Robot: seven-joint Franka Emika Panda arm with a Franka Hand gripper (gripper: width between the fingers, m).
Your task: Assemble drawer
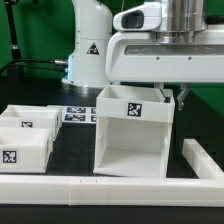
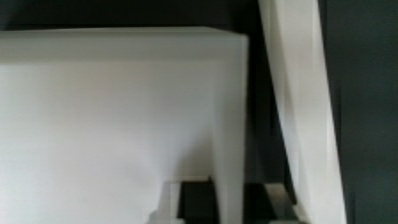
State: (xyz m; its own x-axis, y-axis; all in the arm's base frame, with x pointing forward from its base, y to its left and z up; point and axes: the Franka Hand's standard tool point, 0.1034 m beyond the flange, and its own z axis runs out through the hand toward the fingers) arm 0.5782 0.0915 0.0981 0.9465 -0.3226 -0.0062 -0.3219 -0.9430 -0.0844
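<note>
Your casing (image 1: 135, 130) stands upright mid-table with its open face outward, likely so the trays (image 1: 25, 145) at the exterior view's left can slide in. The gripper (image 1: 163, 92) sits at its top edge; the fingers pinch that wall

Black table (image 1: 72, 160), green backdrop (image 1: 30, 22) behind

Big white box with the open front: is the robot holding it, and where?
Yes: the gripper pinches the top edge of the boxy matte white plastic casing on the exterior view's right.
</note>
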